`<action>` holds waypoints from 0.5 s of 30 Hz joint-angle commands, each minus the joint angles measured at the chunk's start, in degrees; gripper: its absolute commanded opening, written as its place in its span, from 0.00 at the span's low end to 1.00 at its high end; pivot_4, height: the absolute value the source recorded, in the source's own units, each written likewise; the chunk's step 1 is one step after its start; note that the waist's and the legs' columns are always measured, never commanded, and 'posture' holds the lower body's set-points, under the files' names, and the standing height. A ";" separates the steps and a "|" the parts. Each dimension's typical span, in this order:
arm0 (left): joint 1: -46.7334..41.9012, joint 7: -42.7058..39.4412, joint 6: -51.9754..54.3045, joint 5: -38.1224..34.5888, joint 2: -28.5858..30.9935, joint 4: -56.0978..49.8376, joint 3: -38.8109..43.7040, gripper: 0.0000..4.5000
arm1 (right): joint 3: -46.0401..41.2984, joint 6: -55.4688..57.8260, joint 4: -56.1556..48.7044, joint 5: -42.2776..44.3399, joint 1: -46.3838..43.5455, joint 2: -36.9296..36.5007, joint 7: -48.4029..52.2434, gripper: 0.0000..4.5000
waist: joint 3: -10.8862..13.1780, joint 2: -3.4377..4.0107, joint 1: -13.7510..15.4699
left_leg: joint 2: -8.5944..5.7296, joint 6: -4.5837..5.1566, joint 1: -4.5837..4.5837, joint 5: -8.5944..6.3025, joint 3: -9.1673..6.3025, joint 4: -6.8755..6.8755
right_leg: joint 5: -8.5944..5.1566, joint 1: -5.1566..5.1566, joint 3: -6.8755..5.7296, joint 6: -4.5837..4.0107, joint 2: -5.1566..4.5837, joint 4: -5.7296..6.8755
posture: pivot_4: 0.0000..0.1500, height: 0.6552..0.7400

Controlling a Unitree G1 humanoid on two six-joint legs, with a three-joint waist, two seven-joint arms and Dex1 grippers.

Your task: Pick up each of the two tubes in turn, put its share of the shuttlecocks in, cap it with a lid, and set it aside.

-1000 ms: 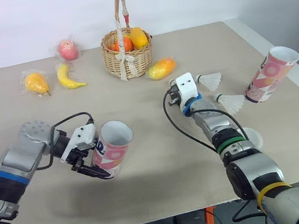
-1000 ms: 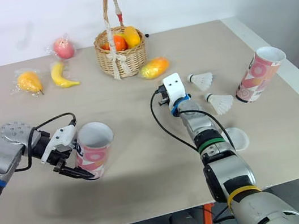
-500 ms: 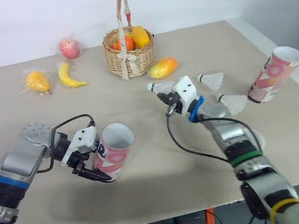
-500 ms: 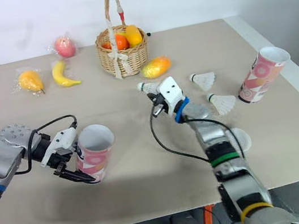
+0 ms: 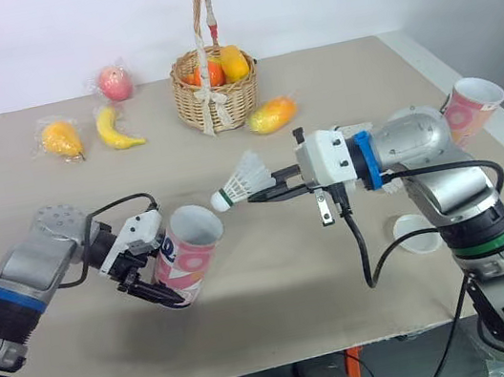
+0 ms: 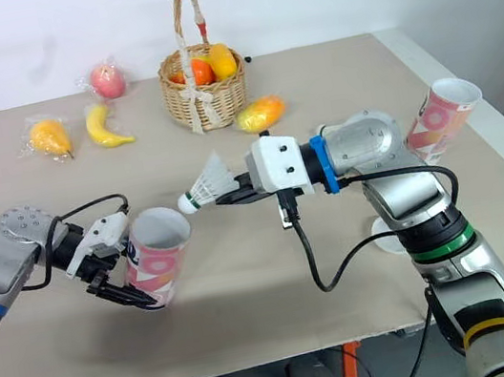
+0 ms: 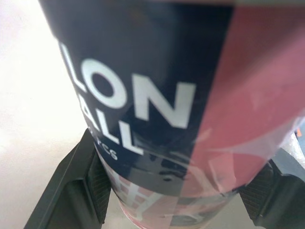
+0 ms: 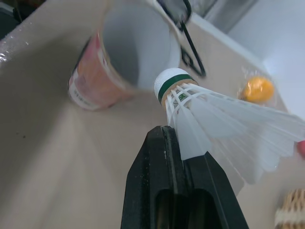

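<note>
Tube [image 5: 189, 254] off the table, clamped low on its body by left gripper [image 5: 156, 280], one finger each side, mouth tilted up toward the right arm, presumably to give a straight feed line. Looks empty inside from the right wrist view. Shuttlecock [image 5: 239, 183] pinched by its skirt in right gripper [image 5: 267, 189], fingers closed on the feathers, cork leading and aimed at the open mouth. Cork just beside and a bit above the rim, not inside yet. Skirt grip, so cork free to enter first. Step in hand, by my read: first insertion into this tube. Next needs cork lined up with the bore, then release once well inside. Risk of feathers snagging the rim or getting crushed by the pinch. Second tube [image 5: 466, 109] near the right table edge, upright, open end up, well apart. White lid [image 5: 417, 240] flat on table [image 5: 284, 319] under the right forearm, handy for capping. Basket [image 5: 215, 83] and loose fruit [image 5: 116, 129] at the far side, out of the way.
</note>
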 commanded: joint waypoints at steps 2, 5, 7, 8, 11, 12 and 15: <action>-1.11 0.07 -0.83 0.80 0.87 2.31 -1.54 0.68 | 1.76 -3.31 -0.56 -1.10 -3.10 1.59 2.40 0.01 | 0.00 0.00 0.09 | 0.00 0.00 -0.01 0.00 0.00 0.01 | 0.00 0.00 0.00 0.00 0.00 0.00 | 1.00 1.00; -1.78 0.07 -1.38 0.70 0.46 3.19 -2.03 0.68 | 3.85 -5.05 0.78 -2.88 -5.15 3.43 3.10 0.01 | 0.00 0.00 0.09 | 0.00 0.00 0.01 0.00 0.00 0.02 | 0.03 0.00 0.00 0.00 0.00 0.00 | 1.00 1.00; -2.12 0.07 -1.60 0.67 0.18 3.62 -2.32 0.68 | 4.80 -5.95 2.16 -4.01 -6.50 4.53 3.13 0.01 | 0.00 0.00 0.16 | 0.00 0.02 0.02 0.03 0.00 0.02 | 0.04 0.00 -0.01 -0.01 0.00 0.06 | 1.00 1.00; -2.26 0.07 -1.68 0.71 -0.01 3.81 -2.44 0.68 | 5.36 -6.78 3.12 -4.91 -7.35 5.13 3.13 0.07 | 0.00 0.00 0.16 | 0.00 0.02 0.02 0.04 0.00 0.03 | 0.07 0.00 -0.01 0.00 0.00 0.07 | 1.00 1.00; -2.48 0.07 -1.79 0.82 -0.46 4.05 -2.54 0.68 | 6.63 -8.17 5.05 -6.33 -9.08 6.12 4.09 0.33 | 0.00 0.00 0.26 | 0.00 0.00 0.02 0.06 0.00 0.05 | 0.10 0.01 -0.01 0.00 0.00 0.07 | 1.00 1.00; -2.50 0.07 -1.82 0.83 -0.51 4.08 -2.55 0.68 | 6.77 -8.38 5.31 -6.39 -9.26 6.21 4.39 0.45 | 0.00 0.00 0.27 | 0.00 0.00 0.02 0.07 -0.01 0.05 | 0.11 0.01 -0.01 0.00 0.00 0.07 | 1.00 1.00; -2.45 0.07 -1.83 0.81 -0.81 3.75 -2.27 0.68 | 5.46 -6.90 3.97 -3.77 -9.31 4.91 6.45 0.76 | 0.00 0.00 0.34 | 0.00 0.01 0.02 0.07 0.00 0.04 | 0.11 0.02 -0.01 -0.01 0.00 0.07 | 1.00 1.00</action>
